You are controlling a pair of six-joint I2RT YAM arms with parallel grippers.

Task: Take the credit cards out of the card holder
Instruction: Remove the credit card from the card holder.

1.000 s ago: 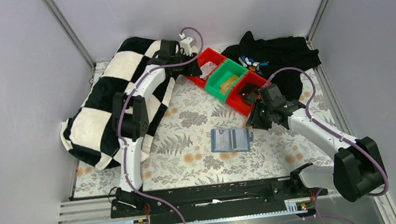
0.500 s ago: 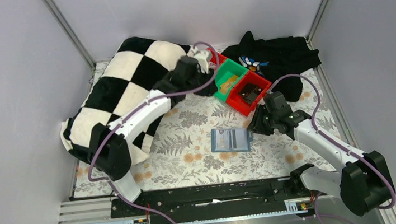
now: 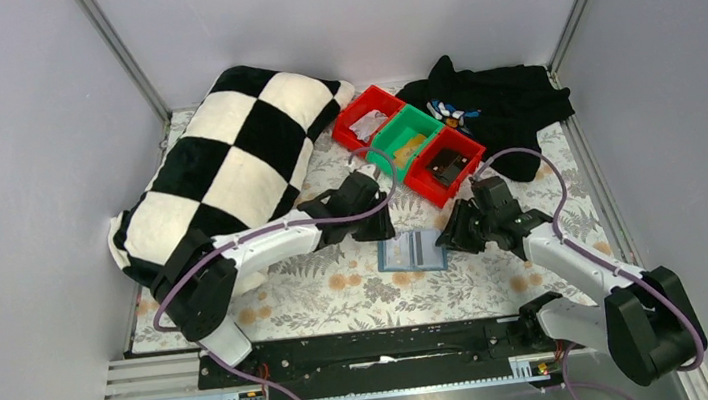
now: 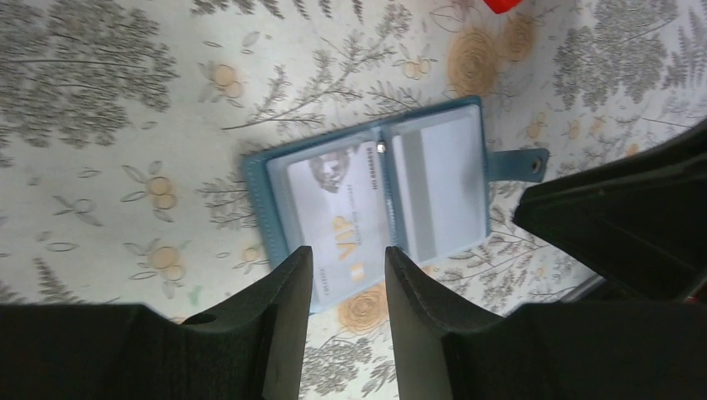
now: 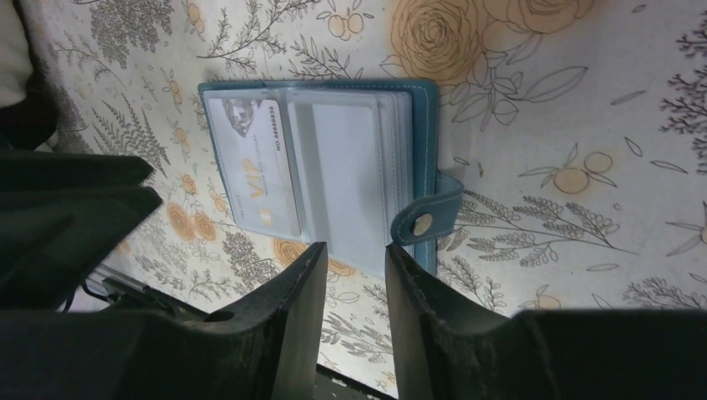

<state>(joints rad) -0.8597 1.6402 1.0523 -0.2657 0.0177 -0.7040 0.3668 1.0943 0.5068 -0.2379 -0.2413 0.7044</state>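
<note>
Nothing is out yet: the card holder (image 3: pixel 412 251) lies open on the worktop (image 3: pixel 340 292), on the arm-base side of the green bin (image 3: pixel 401 139), with a VIP credit card (image 4: pixel 338 225) in its pocket. Left hand (image 4: pixel 348 254) and right hand (image 5: pixel 356 248) are both empty, fingers narrowly parted.

- Left wrist view: one corner of the card holder (image 4: pixel 433 179) is hidden behind the left hand's (image 4: pixel 346 260) fingers (image 4: pixel 279 325).
- Right wrist view: the holder's lower edge is partly covered by the right hand's (image 5: pixel 356 252) fingers (image 5: pixel 292 325).
- Credit cards (image 5: pixel 254 167): fine print too small to read. Those under cloudy sleeves show no legible face, so the count is undetermined.
- Red bin (image 4: pixel 503 4): cut off by the top edge.
- Bins (image 3: pixel 375 137), top view: contents too small to identify.
</note>
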